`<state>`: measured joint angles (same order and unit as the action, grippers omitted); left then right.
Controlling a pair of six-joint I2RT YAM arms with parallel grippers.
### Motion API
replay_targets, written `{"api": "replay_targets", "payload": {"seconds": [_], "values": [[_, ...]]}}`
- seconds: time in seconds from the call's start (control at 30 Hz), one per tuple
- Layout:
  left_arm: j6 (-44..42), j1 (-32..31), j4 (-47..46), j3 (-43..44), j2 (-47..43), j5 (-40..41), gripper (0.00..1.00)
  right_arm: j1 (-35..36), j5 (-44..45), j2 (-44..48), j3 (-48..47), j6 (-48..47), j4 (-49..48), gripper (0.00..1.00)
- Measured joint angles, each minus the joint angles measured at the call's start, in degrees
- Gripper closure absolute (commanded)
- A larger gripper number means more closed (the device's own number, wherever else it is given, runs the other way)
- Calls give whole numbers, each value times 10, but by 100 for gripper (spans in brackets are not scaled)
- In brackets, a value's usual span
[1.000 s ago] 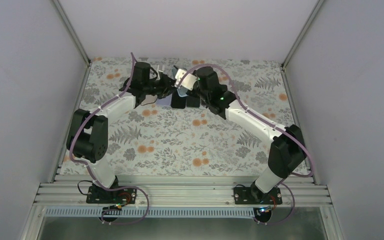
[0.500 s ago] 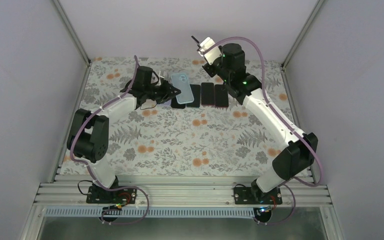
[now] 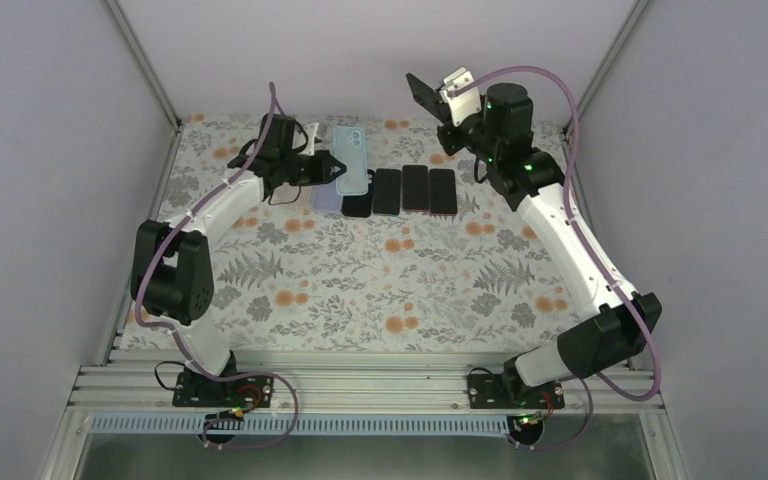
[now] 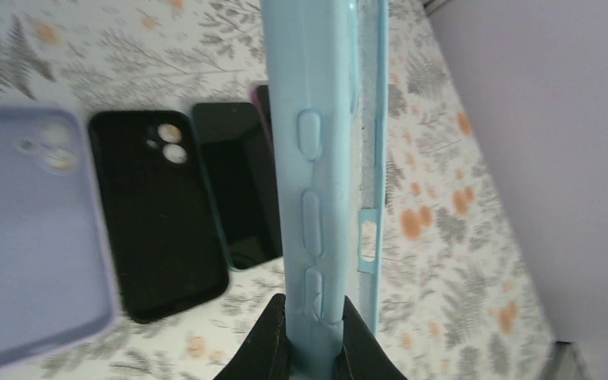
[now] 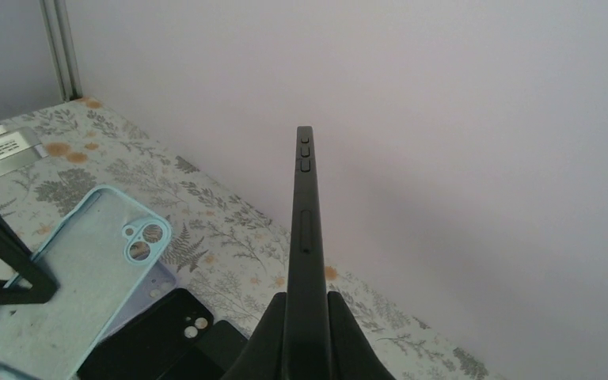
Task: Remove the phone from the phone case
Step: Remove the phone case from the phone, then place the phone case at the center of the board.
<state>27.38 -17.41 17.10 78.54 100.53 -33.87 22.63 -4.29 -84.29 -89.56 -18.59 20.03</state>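
Phone and case are apart, each in one claw, above a flowered bench.
The left claw (image 4: 314,326) is closed on one edge of the light-blue phone case (image 3: 350,160), which is empty and is held over the far left part of the bench (image 3: 360,290). The right claw (image 5: 307,317) is closed on the black phone (image 5: 305,222) and holds it in the air near the back wall, well apart from the case. The bench carries a cloth (image 3: 290,270) with grey ferns and orange flowers. On it, in a row near the far edge, lie a lilac case (image 4: 24,237), a black case (image 4: 154,222) and three dark phones (image 3: 416,187). Plain pale walls (image 3: 380,50) close the bench on three sides, with aluminium posts (image 3: 145,65) in the far corners.
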Motion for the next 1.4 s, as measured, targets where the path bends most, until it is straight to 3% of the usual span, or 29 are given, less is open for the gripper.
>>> {"api": "replay_targets", "payload": {"seconds": [0.27, 0.53, 0.9, 1.4], "values": [[-186, 38, 57, 8, -12, 28, 98, -10, -31, 6, 5, 39, 10, 96], [-313, 159, 116, 15, -14, -42, 98, -14, -42, 6, 21, 47, 15, 96], [-429, 297, 247, 154, 130, -95, 98, -18, -45, 6, 24, 48, 16, 96], [-465, 302, 348, 329, 330, -93, 98, -29, -51, 6, 42, 48, 16, 96]]}}
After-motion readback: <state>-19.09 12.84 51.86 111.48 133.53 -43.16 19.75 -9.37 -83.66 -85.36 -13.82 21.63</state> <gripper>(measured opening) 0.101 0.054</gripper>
